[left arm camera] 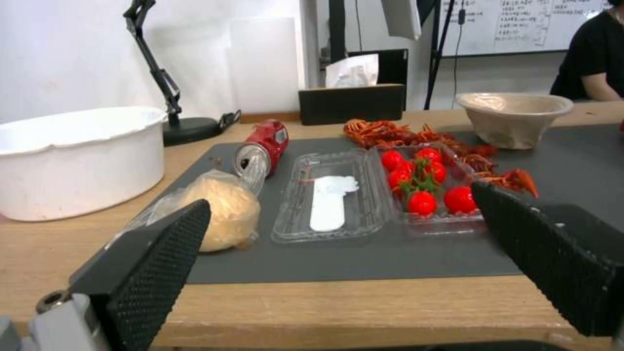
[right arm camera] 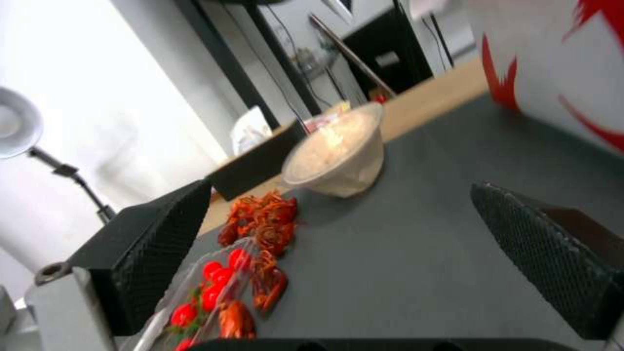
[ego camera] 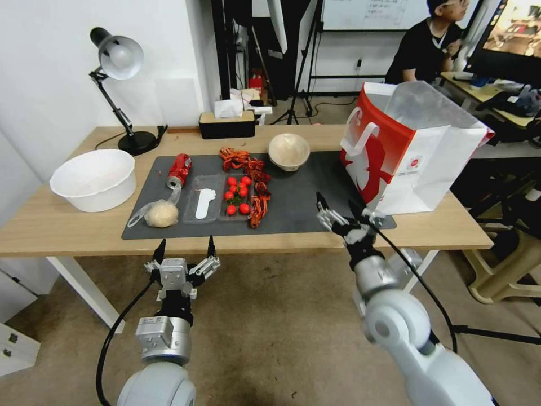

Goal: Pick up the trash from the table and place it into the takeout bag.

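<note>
Currently, at the worktop:
Left claw [ego camera: 186, 250]: hovering just off the near edge of the worktop [ego camera: 67, 223], fingers spread wide and gripping nothing, pointing toward the clear bag with beige lump [ego camera: 158, 213].
Right claw [ego camera: 338, 207]: hanging over the near right part of the dark grey mat [ego camera: 304, 208], fingers parted and empty, close to the takeout bag [ego camera: 417, 152].
Takeout bag: standing upright and open-topped at the right end of the worktop, its near left corner sitting on the mat.
Crushed red can [ego camera: 179, 170]: lying on its side at the far left of the mat, just beyond the bagged lump.
Beige bowl [ego camera: 288, 151]: sitting upright at the mat's far edge, left of the takeout bag.
Clear clamshell tray [ego camera: 204, 198]: lying open mid-mat, red cherry tomatoes [ego camera: 237, 193] filling its right half.
Crayfish shells [ego camera: 248, 169]: trailing from far to near along the tray's right side.
White bowl [ego camera: 94, 179]: resting off the mat at the left end.
Desk lamp [ego camera: 117, 84]: standing at the far left corner.
</note>
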Tool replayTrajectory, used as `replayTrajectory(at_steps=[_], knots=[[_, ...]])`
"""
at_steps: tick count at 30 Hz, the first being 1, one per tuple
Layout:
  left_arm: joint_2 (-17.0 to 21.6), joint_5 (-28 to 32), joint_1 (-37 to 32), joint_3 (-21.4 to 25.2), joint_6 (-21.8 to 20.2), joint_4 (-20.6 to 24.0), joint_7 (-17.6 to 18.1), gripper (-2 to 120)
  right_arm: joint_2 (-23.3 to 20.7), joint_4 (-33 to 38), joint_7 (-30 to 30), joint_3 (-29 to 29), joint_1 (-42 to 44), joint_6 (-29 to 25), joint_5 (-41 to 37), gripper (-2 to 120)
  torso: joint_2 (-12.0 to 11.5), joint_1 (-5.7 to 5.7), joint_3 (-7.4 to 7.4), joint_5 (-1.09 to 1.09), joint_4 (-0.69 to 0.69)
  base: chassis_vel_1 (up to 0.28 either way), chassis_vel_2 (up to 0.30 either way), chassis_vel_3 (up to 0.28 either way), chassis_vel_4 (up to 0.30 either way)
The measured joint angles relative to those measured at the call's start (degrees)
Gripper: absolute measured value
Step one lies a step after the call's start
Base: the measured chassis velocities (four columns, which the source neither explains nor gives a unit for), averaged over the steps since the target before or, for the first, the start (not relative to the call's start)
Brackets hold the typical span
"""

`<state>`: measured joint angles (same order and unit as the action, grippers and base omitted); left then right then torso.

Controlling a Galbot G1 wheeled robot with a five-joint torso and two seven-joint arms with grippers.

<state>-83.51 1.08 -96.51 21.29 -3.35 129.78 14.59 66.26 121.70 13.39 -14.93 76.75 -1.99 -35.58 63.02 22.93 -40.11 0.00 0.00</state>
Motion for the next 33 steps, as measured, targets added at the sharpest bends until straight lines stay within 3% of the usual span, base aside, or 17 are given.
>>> replayTrajectory(at_steps=[7,10,19,33], knots=[[0.1,0.2,0.2,0.4,-0.2,0.2,0.0,100,0.0,-3.8,4.4,2.4,-8.6,3.3,-13.0,100,0.0,0.0,0.0,0.0,0.01,0.0,0.0,0.0,0.0],[0.1,0.2,0.3,0.8,-0.3,0.2,0.0,100,0.3,-8.7,11.1,4.4,-18.0,6.7,-21.3,100,0.0,0.0,0.0,0.0,0.01,0.0,0.0,0.0,0.0],[0.1,0.3,0.4,1.1,-0.4,0.1,0.0,100,2.3,-18.5,22.8,8.7,-33.0,13.7,-32.8,100,0.0,0.0,0.0,0.0,0.0,0.0,0.0,0.0,0.0],[0.3,0.3,-0.5,2.1,-1.3,1.6,0.0,100,5.6,-26.1,28.1,13.8,-42.3,18.3,-34.9,100,0.0,-0.01,0.0,0.0,0.0,0.0,0.0,0.0,0.0]])
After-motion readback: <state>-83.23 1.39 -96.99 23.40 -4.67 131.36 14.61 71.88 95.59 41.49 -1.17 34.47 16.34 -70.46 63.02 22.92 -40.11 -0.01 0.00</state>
